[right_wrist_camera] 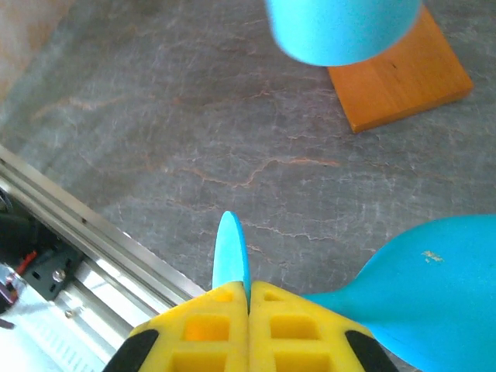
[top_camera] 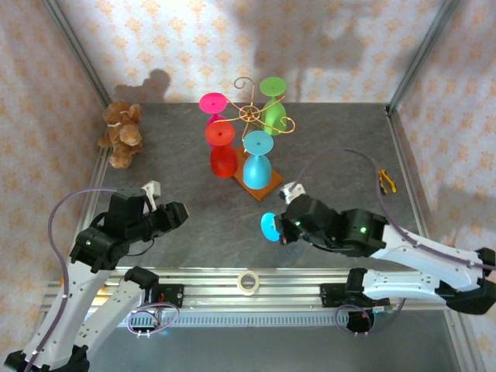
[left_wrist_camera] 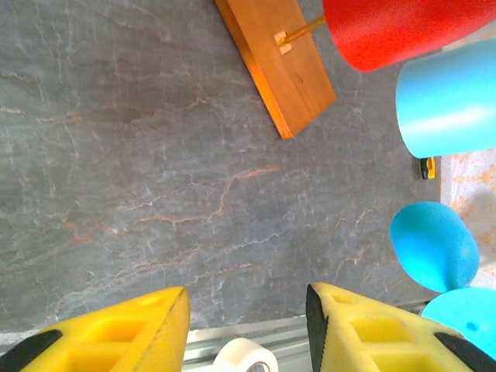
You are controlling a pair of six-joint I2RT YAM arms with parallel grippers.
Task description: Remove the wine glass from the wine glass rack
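1. A tape roll (top_camera: pixel 248 283) lies on the rail at the near edge, between the two arm bases.
2. The left gripper (top_camera: pixel 180 213) hangs over the grey table (top_camera: pixel 194 248), its fingers partly apart with nothing between them.
3. The right gripper (top_camera: pixel 284 225) is pinched tight on the foot disc of the turquoise wine glass (top_camera: pixel 270 226). The glass is off the rack, just nearer than the wooden base (top_camera: pixel 262 184).
4. The wine glass rack (top_camera: pixel 249 114) stands mid-table. It carries four glasses bowl-down: light blue glass (top_camera: pixel 257 167), red glass (top_camera: pixel 224 160), pink glass (top_camera: pixel 213 103) and green glass (top_camera: pixel 273 115).
5. A teddy bear (top_camera: pixel 122 133) sits in the far left corner.
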